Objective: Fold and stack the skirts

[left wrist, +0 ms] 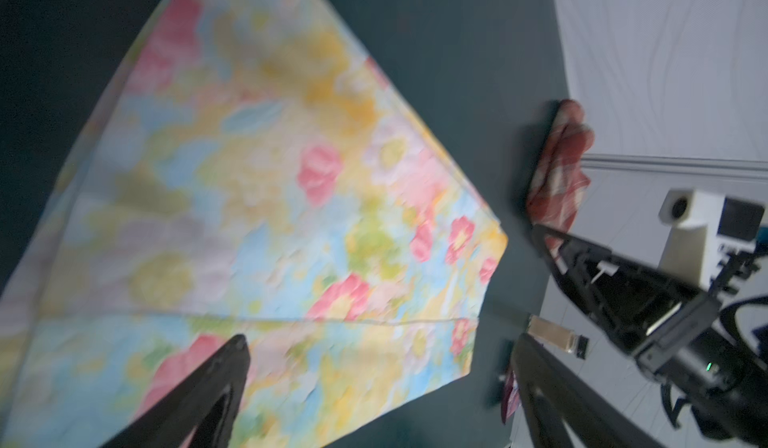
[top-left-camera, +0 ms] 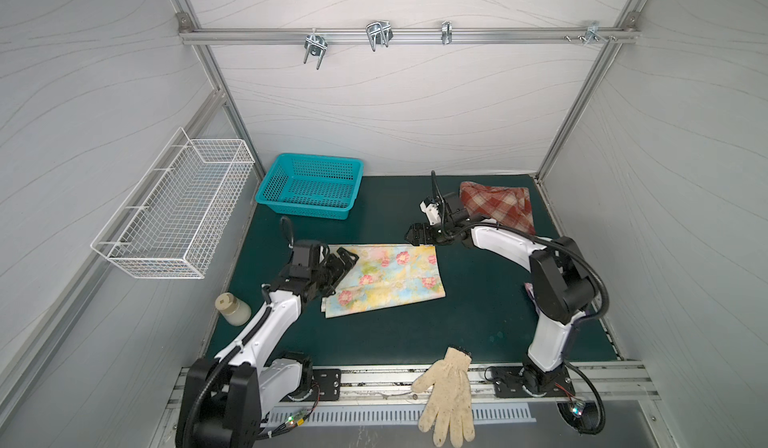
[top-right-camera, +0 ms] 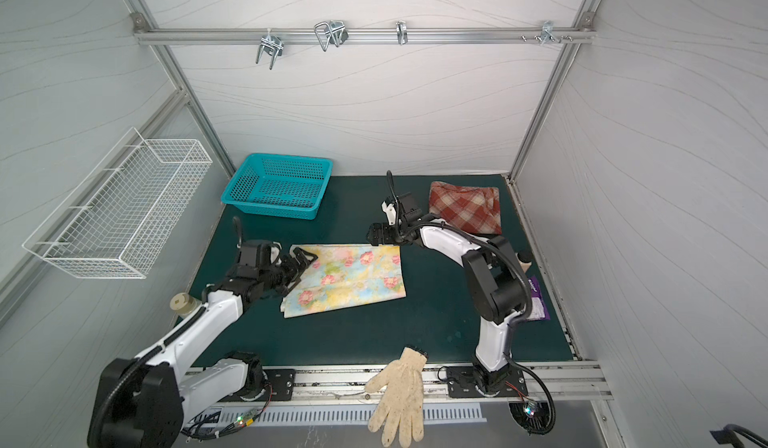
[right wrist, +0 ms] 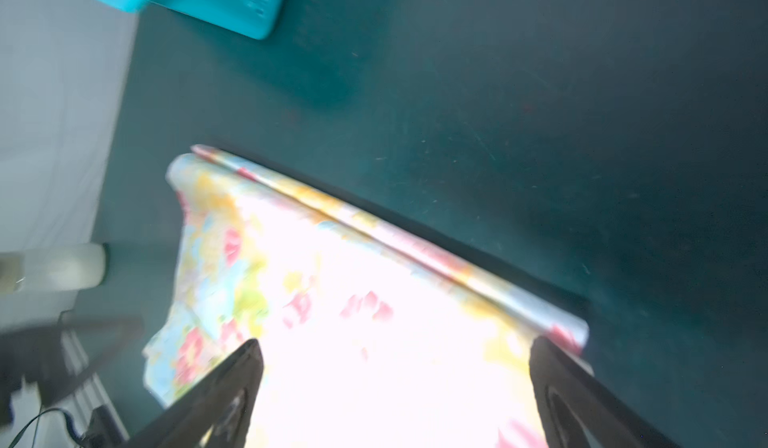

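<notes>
The left gripper (top-left-camera: 341,261) stood with jaws spread wide and empty over the left end of the floral skirt (top-left-camera: 386,279). That skirt lay folded into a flat oblong on the middle of the mat (top-left-camera: 415,333), with its layered edges stepped at the near left corner. It was judged thin, light and limp, and the layers would probably slide over one another. Hold was best taken at an outer edge, pinching every layer together, with one gripper at each end. The right gripper (top-left-camera: 412,234) hung over the skirt's far right corner, jaws likewise parted and holding nothing. The wrist views were blurred, so contact with the cloth could not be confirmed for either gripper. The plaid skirt (top-left-camera: 496,207) lay folded at the far right corner of the mat, well apart from the floral one, so stacking was not yet done. It was judged thicker, heavier and better at keeping its shape, and its folded edge offered the firmest grip. A purple packet (top-right-camera: 538,300) beside the right arm bore pale lettering too small to read. No other writing was legible.
</notes>
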